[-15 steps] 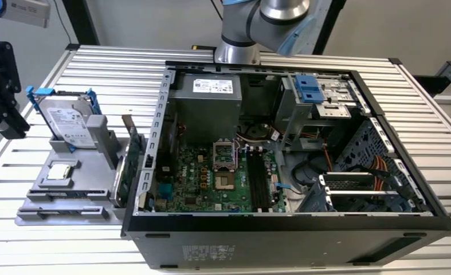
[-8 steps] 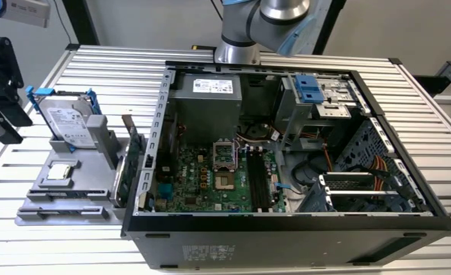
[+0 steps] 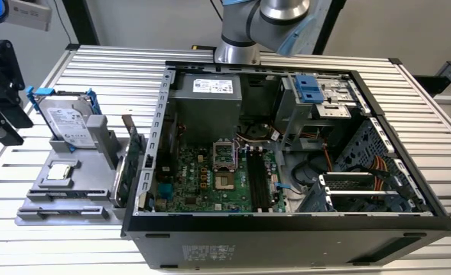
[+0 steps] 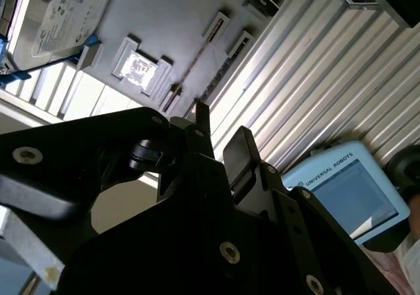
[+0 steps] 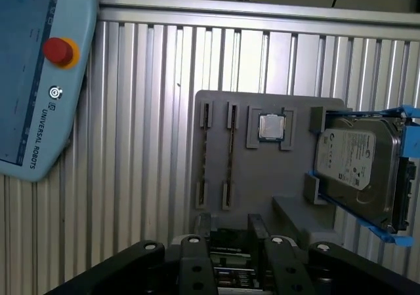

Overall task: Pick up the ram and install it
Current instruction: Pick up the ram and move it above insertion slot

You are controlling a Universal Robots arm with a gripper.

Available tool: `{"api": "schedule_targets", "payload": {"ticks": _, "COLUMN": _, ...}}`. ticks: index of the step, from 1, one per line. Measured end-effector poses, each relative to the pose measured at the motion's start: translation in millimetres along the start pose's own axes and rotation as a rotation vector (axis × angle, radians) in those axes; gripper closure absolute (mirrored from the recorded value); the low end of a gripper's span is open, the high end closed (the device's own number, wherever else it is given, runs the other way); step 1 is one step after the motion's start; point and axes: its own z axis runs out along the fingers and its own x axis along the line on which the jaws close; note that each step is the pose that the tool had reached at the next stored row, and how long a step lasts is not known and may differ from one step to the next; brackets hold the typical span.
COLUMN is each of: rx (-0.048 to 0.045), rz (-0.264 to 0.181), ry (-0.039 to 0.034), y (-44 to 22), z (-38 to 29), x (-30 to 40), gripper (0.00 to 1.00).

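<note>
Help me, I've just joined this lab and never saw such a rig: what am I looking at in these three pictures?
It is one robot arm at a slatted metal table. The exterior view looks down on an open computer case; both wrist views ride on the arm and look past its black gripper. Beside the case sits a grey holder with a hard drive, a processor chip and the ram, standing on edge in a slot. The gripper is open and holds nothing.

The ram (image 5: 229, 157) stands on its long edge, a thin dark strip, in the grey holder's (image 5: 262, 177) second slot from one edge.
</note>
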Motion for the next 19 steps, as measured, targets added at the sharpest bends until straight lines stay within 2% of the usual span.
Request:
{"api": "schedule_targets", "payload": {"ticks": 5, "rx": -0.0007, "rz": 0.000, "ry": -0.0002, "y": 0.0, "z": 2.8, "x": 0.0, "gripper": 0.00}}
{"api": "schedule_targets", "payload": {"ticks": 14, "rx": -0.0013, "rz": -0.022, "ry": -0.0046, "y": 0.3, "z": 12.5, "x": 0.3, "gripper": 0.00}}
{"api": "schedule_targets", "payload": {"ticks": 19, "rx": -0.0015, "rz": -0.024, "ry": -0.0046, "y": 0.4, "z": 13.5, "x": 0.3, "gripper": 0.00}}
